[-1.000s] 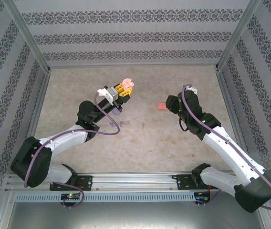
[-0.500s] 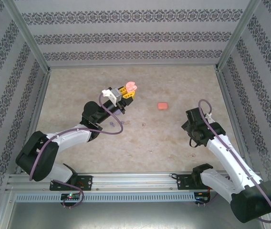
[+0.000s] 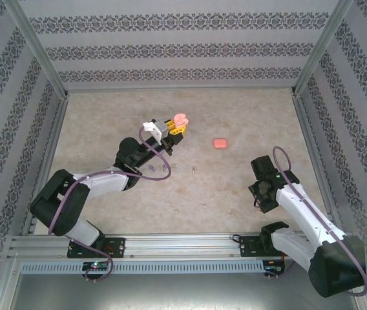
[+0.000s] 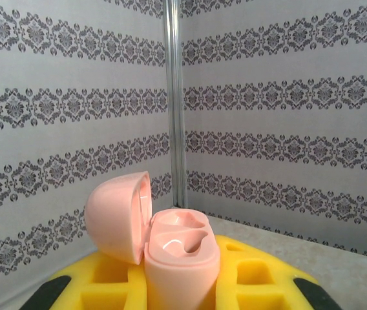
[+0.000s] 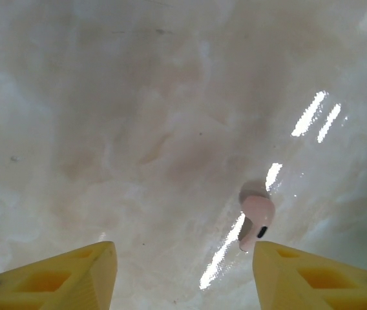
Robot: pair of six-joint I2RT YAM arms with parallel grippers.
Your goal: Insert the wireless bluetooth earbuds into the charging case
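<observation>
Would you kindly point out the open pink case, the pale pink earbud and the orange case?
open pink case (image 4: pixel 182 258): left wrist view, front of its body.
pale pink earbud (image 5: pixel 256 212): right wrist view, its head.
orange case (image 3: pixel 220 143): top view, its top.

Case (image 4: pixel 180 258) base cut off by lower edge; left fingers (image 4: pixel 106 284) cropped there too. Right fingers (image 5: pixel 54 278) cropped by lower edge. Specks (image 3: pixel 165 166) near left arm too small to be identified.

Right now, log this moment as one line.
left gripper: holds open pink case | right gripper: open over pink earbud | orange case: on table
</observation>
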